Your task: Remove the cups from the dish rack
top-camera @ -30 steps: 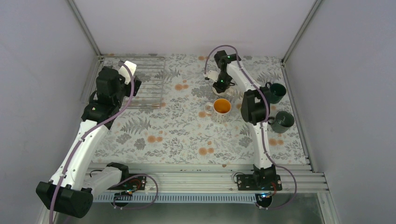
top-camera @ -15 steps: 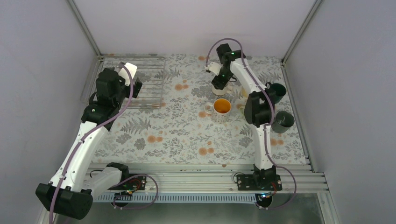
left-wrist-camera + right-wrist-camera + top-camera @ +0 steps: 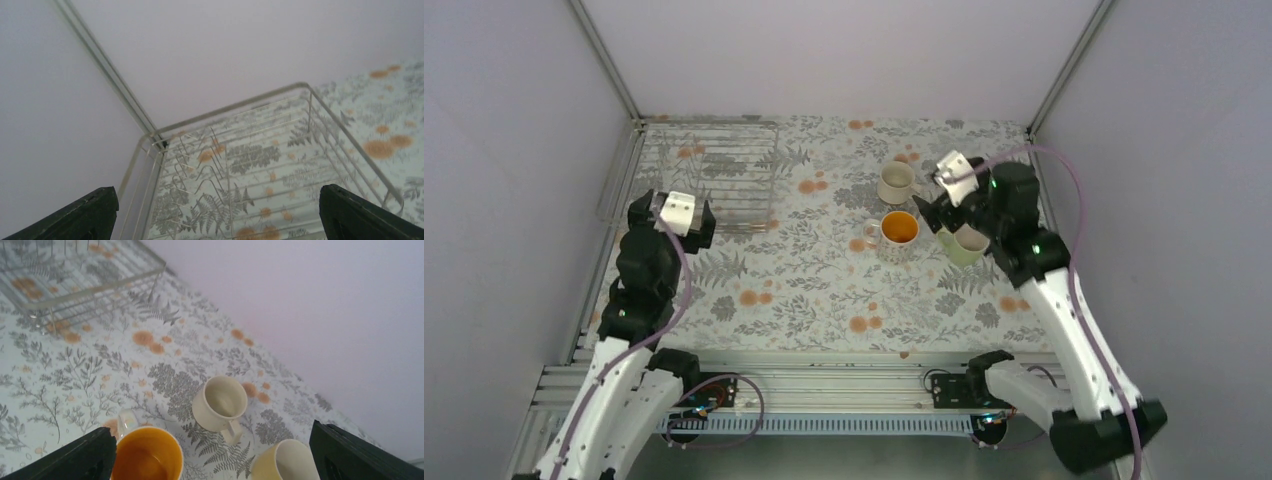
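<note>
The dish rack lies at the far left with no cup on its bars. Cups stand on the patterned table right of centre: a cream-white mug, a white mug with orange inside, a light green mug and a yellow mug, which my right arm covers in the top view. My right gripper hovers open just right of the cream mug and holds nothing. In the right wrist view the cream mug, the orange-inside mug and the yellow mug lie between its fingers. My left gripper is open at the rack's near edge, over the rack.
A metal frame rail runs along the rack's left side, close to the left wall. The right arm's forearm crosses the table's right edge. The rack shows at the top left of the right wrist view.
My right gripper opened, left the cream mug standing on the table, and drew back to the right. My left arm pulled back from over the rack to its near edge.
</note>
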You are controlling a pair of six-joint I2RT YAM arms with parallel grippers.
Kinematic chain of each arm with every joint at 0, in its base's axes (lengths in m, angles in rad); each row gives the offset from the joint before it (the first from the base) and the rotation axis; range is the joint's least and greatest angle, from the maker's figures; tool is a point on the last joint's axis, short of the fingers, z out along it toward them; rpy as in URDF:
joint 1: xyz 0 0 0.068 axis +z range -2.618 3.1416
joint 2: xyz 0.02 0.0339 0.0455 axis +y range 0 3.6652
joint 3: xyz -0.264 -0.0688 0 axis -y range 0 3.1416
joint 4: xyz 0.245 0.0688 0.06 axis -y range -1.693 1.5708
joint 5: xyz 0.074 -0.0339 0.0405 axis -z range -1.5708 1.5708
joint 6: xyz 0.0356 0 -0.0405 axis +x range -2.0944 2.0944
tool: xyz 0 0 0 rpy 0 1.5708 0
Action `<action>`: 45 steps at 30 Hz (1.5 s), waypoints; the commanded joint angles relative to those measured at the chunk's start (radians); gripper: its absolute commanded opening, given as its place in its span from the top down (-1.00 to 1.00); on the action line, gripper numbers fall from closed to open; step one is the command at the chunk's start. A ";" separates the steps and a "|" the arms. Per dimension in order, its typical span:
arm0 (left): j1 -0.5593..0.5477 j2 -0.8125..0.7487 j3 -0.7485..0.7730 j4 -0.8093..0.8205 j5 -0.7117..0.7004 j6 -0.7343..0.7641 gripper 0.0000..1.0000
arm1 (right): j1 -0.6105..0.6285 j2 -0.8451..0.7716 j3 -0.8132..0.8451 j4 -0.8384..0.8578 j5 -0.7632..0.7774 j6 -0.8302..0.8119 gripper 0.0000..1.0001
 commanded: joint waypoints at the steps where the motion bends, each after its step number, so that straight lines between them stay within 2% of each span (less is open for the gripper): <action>1: 0.008 -0.117 -0.100 0.123 -0.021 -0.097 -1.00 | -0.043 -0.192 -0.242 0.254 0.032 0.124 -1.00; 7: 0.010 -0.306 -0.270 0.142 -0.062 -0.153 -1.00 | -0.045 -0.528 -0.552 0.472 0.407 0.403 -1.00; 8: 0.009 -0.330 -0.293 0.142 -0.083 -0.174 -1.00 | -0.045 -0.571 -0.602 0.478 0.426 0.415 -1.00; 12: 0.011 -0.348 -0.375 0.152 -0.110 -0.205 -1.00 | -0.044 -0.638 -0.711 0.473 0.347 0.371 -1.00; 16: 0.011 -0.365 -0.401 0.150 -0.080 -0.220 -1.00 | -0.045 -0.672 -0.789 0.480 0.342 0.315 -1.00; 20: 0.011 -0.391 -0.412 0.148 -0.053 -0.223 -1.00 | -0.045 -0.677 -0.838 0.512 0.372 0.362 -1.00; 26: 0.010 -0.433 -0.435 0.148 -0.097 -0.251 -1.00 | -0.044 -0.631 -0.829 0.431 0.236 0.409 -1.00; 45: 0.010 -0.458 -0.459 0.155 -0.090 -0.251 -1.00 | -0.044 -0.609 -0.825 0.426 0.199 0.385 -1.00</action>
